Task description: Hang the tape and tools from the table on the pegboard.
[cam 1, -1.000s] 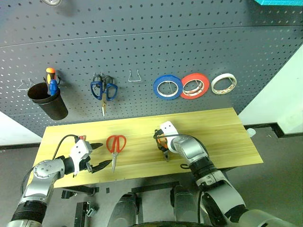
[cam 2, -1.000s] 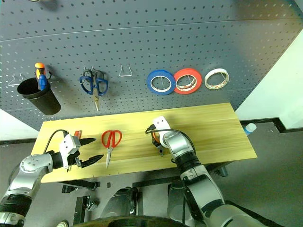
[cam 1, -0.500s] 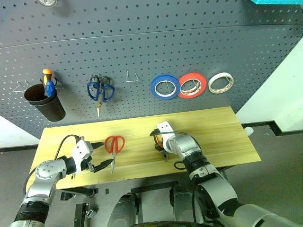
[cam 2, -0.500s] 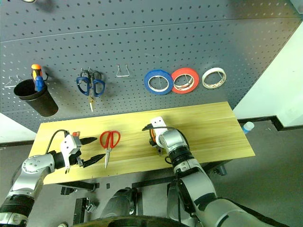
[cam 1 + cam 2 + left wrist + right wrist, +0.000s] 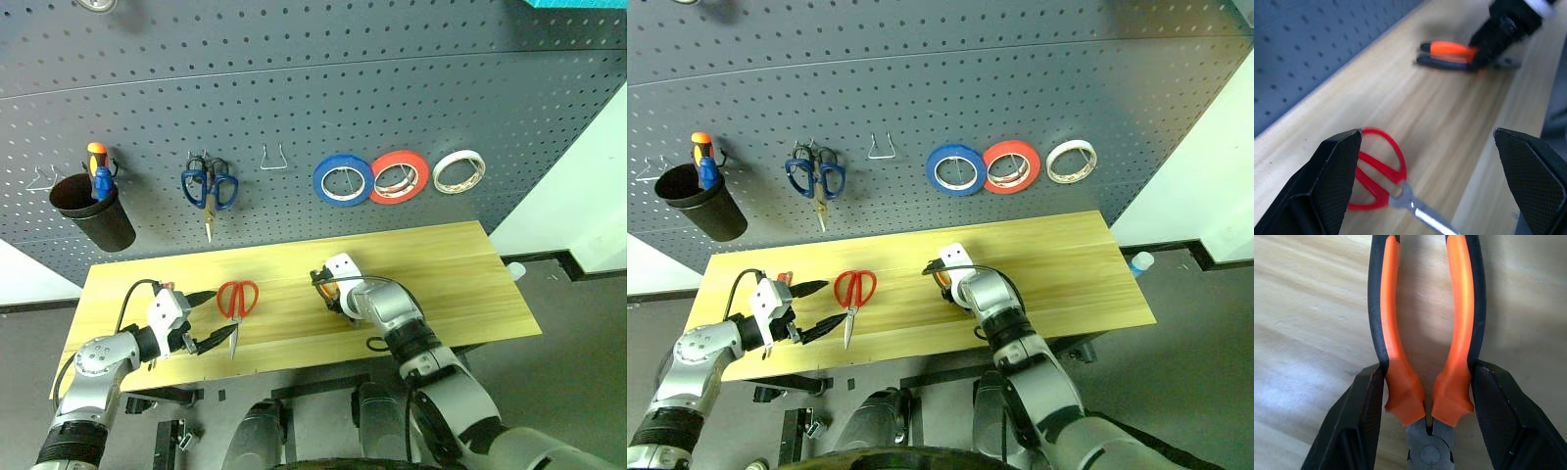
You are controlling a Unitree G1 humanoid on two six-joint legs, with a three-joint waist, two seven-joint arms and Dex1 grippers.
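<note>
Orange-and-black pliers (image 5: 1425, 333) lie on the table (image 5: 460, 264) right of the red-handled scissors (image 5: 236, 304), handles running away between the right gripper's (image 5: 1425, 418) clamping fingers, while the left gripper (image 5: 203, 321) gapes beside the scissors.

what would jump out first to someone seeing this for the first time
Probably the row of tape rolls on the dark pegboard: blue, red-orange and cream. Next, the right gripper closing around the orange-and-black pliers mid-table, and the red scissors lying beside the open left gripper on the wooden table.
</note>
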